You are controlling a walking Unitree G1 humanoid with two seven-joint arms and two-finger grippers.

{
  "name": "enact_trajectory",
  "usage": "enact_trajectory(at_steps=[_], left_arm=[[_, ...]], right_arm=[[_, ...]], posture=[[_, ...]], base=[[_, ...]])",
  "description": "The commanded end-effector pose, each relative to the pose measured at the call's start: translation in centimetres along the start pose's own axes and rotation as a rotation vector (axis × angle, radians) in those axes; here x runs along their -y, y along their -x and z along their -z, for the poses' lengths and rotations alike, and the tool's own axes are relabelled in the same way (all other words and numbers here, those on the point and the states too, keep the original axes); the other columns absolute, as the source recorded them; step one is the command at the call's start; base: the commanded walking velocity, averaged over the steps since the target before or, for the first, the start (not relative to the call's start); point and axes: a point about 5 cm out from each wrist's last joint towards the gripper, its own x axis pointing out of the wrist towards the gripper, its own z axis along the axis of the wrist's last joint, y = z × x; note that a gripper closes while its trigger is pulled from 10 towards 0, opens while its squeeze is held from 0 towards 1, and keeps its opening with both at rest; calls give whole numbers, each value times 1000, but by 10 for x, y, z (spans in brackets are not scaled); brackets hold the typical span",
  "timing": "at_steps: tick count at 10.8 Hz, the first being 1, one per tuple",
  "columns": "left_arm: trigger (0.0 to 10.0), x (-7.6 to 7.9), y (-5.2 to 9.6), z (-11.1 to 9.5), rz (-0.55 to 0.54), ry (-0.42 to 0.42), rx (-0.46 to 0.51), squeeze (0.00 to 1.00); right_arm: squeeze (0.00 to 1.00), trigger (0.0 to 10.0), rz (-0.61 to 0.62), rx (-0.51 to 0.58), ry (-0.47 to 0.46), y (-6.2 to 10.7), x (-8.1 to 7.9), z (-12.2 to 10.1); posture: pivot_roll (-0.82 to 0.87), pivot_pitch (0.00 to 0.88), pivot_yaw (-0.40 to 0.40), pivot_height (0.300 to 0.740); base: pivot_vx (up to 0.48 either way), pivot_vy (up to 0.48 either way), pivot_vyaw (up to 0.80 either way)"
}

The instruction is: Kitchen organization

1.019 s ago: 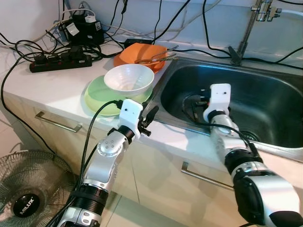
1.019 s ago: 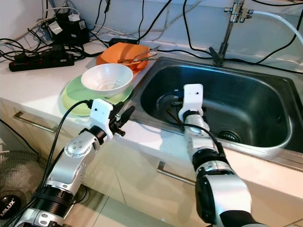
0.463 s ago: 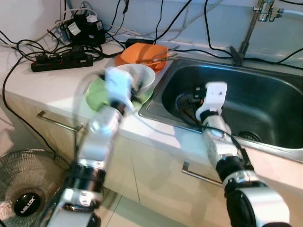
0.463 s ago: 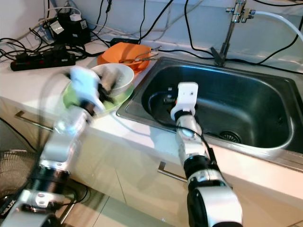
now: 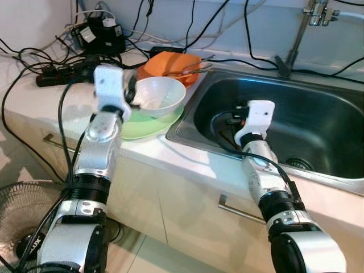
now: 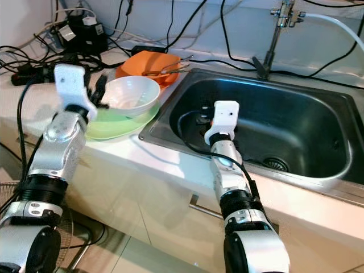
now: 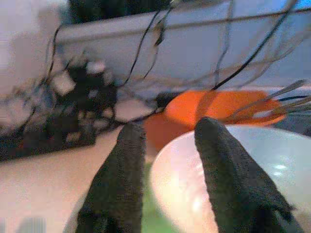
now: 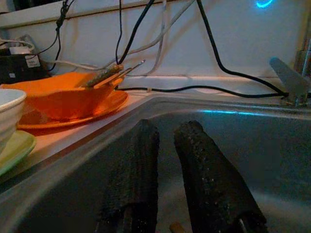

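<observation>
Left hand [image 7: 167, 145] beside white bowl's left rim, seemingly empty.

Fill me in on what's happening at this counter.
The robot stands at the kitchen counter. Its left gripper is by the left rim of the white bowl, fingers open, not closed on it. The bowl sits on a green plate, with an orange bowl holding utensils behind it. The right gripper hangs inside the steel sink, fingers slightly apart and holding nothing.
</observation>
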Motion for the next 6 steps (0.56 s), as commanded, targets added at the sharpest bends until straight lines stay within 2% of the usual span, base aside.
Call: enact_trajectory(at_steps=[1, 2, 3, 4, 6], left_arm=[[10000, -7, -5, -7, -38, 28, -8, 1000], [10000, -8, -7, -1, -64, 67, -56, 698], [10000, -9, -8, 4, -85, 92, -92, 0], [10000, -11, -9, 11, -118, 172, -141, 0], [10000, -8, -10, 16, -93, 236, -182, 0]], right_arm=[[0, 10000, 4, -27, -15, 4, 0, 6], [0, 10000, 2, -30, -16, 4, 0, 6], [0, 10000, 2, -30, -16, 4, 0, 6], [0, 10000, 2, -31, -18, 4, 0, 5], [0, 10000, -3, -30, -19, 4, 0, 4]], posture=[[153, 0, 65, 740], [153, 0, 63, 740], [153, 0, 63, 740], [151, 0, 64, 740], [151, 0, 65, 740]], base=[[0, 0, 0], [0, 0, 0], [0, 0, 0], [0, 0, 0], [0, 0, 0]])
